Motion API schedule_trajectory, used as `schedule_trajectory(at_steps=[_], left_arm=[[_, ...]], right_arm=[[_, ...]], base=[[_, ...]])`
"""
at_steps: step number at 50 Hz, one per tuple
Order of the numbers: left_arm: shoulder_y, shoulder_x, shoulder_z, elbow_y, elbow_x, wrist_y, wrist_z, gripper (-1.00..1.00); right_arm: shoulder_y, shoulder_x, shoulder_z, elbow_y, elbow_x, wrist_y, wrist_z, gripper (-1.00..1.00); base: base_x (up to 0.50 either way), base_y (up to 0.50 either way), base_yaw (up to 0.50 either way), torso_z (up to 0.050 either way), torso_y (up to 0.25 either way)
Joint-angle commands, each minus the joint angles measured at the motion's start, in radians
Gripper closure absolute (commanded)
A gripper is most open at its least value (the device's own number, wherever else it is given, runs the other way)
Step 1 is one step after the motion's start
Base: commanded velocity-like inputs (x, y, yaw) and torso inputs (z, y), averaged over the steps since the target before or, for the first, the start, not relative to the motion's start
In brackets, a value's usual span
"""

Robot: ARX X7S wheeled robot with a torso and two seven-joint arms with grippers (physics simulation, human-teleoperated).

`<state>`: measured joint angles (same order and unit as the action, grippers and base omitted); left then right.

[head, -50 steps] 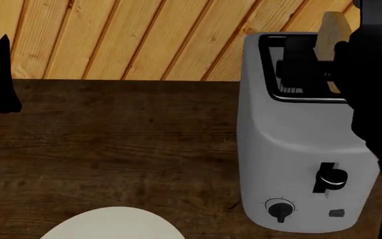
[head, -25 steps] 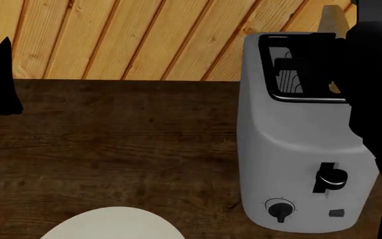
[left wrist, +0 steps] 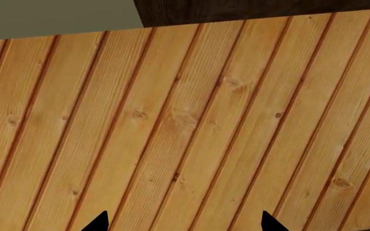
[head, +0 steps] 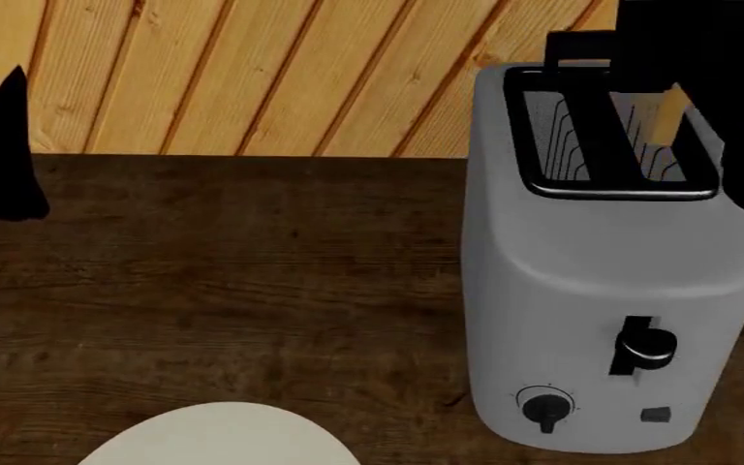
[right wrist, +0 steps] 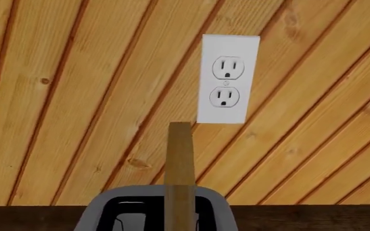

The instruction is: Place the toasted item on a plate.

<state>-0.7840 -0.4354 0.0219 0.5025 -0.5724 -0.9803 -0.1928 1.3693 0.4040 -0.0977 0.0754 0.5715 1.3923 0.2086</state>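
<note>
The bread slice (right wrist: 179,175), light, stiff and crumbly, is held edge-on above the toaster (head: 604,291) by the right gripper (head: 663,97); flat faces suit holding. The left gripper (left wrist: 183,226) is spread, empty.

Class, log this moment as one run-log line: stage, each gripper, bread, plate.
stage: lifting bread | right gripper: shut on bread above toaster | left gripper: open, idle | plate: bare

bread slice (head: 668,114) above toaster (head: 599,291), apparently gripped
</note>
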Motion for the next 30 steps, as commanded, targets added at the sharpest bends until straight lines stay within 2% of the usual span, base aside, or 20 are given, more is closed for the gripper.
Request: schedule_trajectory(at_steps=[1,6,9,10,13,19,26,30], left_arm=[[-0.013,-0.001,0.002,0.004,-0.007,-0.008,-0.005,-1.00],[-0.018,0.001,0.009,-0.005,-0.004,0.000,-0.004,-1.00],[-0.016,0.002,0.010,-0.007,-0.003,0.005,-0.003,-1.00],[-0.015,0.004,0.012,-0.012,-0.001,0.009,-0.003,-1.00],[-0.020,0.005,0.014,-0.014,-0.002,0.008,-0.004,-1.00],[-0.036,0.005,0.019,-0.024,0.008,0.017,-0.010,-1.00],[-0.033,0.003,0.022,-0.022,0.012,0.024,-0.014,-1.00],[-0.032,0.001,0.022,-0.020,0.010,0.023,-0.014,-1.00]], right_arm=[[0.059,0.001,0.059,-0.083,0.046,0.087,0.018,1.00],[0.056,-0.017,0.139,-0.162,0.103,0.162,0.045,1.00],[0.033,-0.008,0.177,-0.191,0.211,0.174,0.118,1.00],[0.003,-0.003,0.234,-0.212,0.350,0.177,0.206,1.00],[-0.038,0.014,0.283,-0.229,0.562,0.175,0.352,1.00],[-0.088,0.003,0.376,-0.229,0.833,0.170,0.526,1.00],[-0.127,-0.004,0.400,-0.232,1.141,0.132,0.718,1.00],[-0.121,-0.004,0.356,-0.243,1.310,0.089,0.814,1.00]], base=[[0.00,0.00,0.00,0.000,0.000],[0.00,0.00,0.00,0.000,0.000],[0.00,0.00,0.00,0.000,0.000],[0.00,0.00,0.00,0.000,0.000],[0.00,0.00,0.00,0.000,0.000],[0.00,0.00,0.00,0.000,0.000],[0.00,0.00,0.00,0.000,0.000],[0.00,0.00,0.00,0.000,0.000]])
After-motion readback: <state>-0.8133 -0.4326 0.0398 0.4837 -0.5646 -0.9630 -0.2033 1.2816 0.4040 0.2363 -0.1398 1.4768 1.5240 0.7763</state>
